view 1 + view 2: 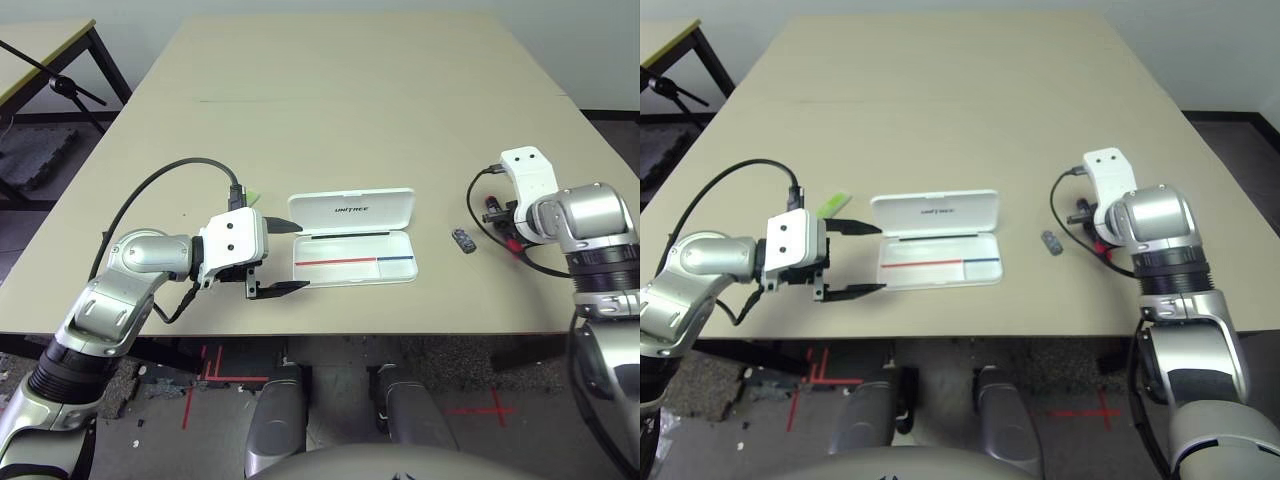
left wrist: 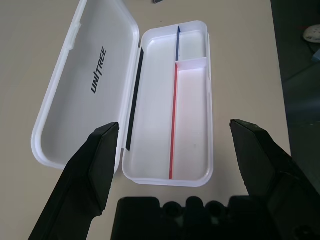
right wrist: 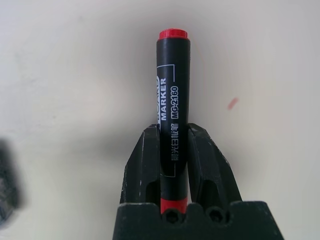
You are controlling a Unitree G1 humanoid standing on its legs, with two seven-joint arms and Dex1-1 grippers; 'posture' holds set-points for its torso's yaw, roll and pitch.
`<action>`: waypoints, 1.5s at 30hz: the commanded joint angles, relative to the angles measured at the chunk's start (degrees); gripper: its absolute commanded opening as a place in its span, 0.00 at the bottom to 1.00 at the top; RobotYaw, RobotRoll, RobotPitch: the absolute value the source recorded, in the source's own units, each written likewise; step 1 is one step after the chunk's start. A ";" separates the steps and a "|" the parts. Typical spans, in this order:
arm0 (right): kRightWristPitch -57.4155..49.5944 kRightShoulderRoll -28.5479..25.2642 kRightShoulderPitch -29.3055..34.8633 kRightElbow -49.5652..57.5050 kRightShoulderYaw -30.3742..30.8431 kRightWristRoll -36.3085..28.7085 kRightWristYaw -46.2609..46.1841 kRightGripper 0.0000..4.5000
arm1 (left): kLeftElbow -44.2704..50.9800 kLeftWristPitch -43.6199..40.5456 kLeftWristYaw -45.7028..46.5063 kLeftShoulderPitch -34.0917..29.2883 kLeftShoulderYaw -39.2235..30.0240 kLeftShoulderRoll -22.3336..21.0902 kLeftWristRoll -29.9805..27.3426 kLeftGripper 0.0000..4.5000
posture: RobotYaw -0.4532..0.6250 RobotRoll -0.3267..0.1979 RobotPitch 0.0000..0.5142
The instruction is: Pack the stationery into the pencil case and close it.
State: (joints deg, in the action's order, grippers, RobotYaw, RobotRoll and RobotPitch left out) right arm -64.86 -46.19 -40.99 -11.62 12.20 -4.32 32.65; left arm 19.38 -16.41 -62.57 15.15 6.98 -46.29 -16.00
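Observation:
The white pencil case [image 1: 352,256] lies open near the table's front edge, its lid [image 1: 350,208] with the black print folded back and its tray empty. My left gripper [image 1: 288,256] is open just left of the case, one finger to either side of its short end. Behind that gripper lies the light-green highlighter [image 1: 835,204]. The tiny dark grey block [image 1: 463,241] sits on the table right of the case. Further right, my right gripper [image 3: 172,132] is shut on the red marker [image 3: 172,75], whose black barrel sticks out past the fingertips.
The beige table [image 1: 350,100] stretches away bare behind the case. A black cable [image 1: 160,185] loops over my left forearm. Another table and a black stand [image 1: 60,85] are off to the far left.

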 commanded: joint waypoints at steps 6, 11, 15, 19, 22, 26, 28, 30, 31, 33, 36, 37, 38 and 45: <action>33.38 -9.58 1.91 4.75 6.44 1.98 24.36 0.11 | 0.11 -0.03 -0.48 0.75 0.48 -0.51 0.49 1.00 | 0.50 0.62 0.27; 43.61 -11.40 0.64 6.32 6.54 2.59 34.92 0.11 | -0.10 -0.22 -0.58 0.91 0.27 -0.78 0.50 1.00 | 0.50 0.62 0.27; 45.71 -11.34 0.22 10.54 6.10 1.31 41.98 0.11 | -0.23 -0.28 -0.57 0.94 0.07 -1.04 0.53 1.00 | 0.50 0.62 0.27; 45.64 -10.90 -0.07 15.19 5.31 -0.72 47.24 0.11 | -0.05 -0.39 -0.61 0.67 -0.09 -1.48 0.47 1.00 | 0.51 0.62 0.26; 44.80 -10.16 -0.53 18.34 4.97 -2.74 49.99 0.11 | -0.15 -0.30 -0.65 0.52 -0.07 -1.92 0.42 1.00 | 0.51 0.62 0.26; 41.38 -7.48 -2.04 21.78 6.81 -2.96 50.53 0.11 | -0.49 -0.23 -0.75 0.65 0.08 -2.24 0.54 1.00 | 0.51 0.62 0.27; 39.11 -5.95 -2.61 23.57 8.13 -2.43 50.25 0.11 | -0.40 -0.27 -0.78 0.58 0.03 -2.34 0.50 1.00 | 0.51 0.62 0.27; 36.71 -4.05 -3.47 24.50 9.71 -1.61 49.37 0.11 | -0.42 -0.33 -0.85 0.58 0.12 -2.49 0.54 1.00 | 0.51 0.62 0.27; 35.56 -2.92 -3.84 24.96 10.69 -1.04 48.76 0.11 | -0.35 -0.38 -0.88 0.49 0.15 -2.60 0.56 1.00 | 0.51 0.62 0.27; 33.91 -0.78 -4.59 25.34 12.74 0.25 47.66 0.11 | -0.36 -0.44 -0.93 0.51 0.22 -2.70 0.60 1.00 | 0.51 0.62 0.27; 33.09 2.54 -6.02 24.07 16.06 3.54 45.58 0.11 | -0.33 -0.57 -0.94 0.60 0.34 -2.78 0.66 1.00 | 0.51 0.62 0.27; 33.28 3.54 -6.56 23.24 17.02 4.76 44.86 0.11 | -0.25 -0.60 -0.92 0.53 0.35 -2.83 0.69 1.00 | 0.51 0.62 0.27; 33.68 4.44 -7.17 22.16 17.79 5.92 44.25 0.11 | -0.28 -0.67 -0.90 0.63 0.46 -2.81 0.75 1.00 | 0.51 0.62 0.26; 32.51 9.21 -9.39 19.60 20.89 9.25 42.68 0.11 | -0.03 -0.95 -0.74 0.49 0.53 -2.93 1.07 1.00 | 0.52 0.62 0.25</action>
State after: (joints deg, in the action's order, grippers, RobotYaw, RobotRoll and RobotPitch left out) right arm -31.71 -37.35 -50.02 8.26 31.63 3.98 75.38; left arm 19.29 -16.98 -62.81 15.94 6.99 -48.56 -15.56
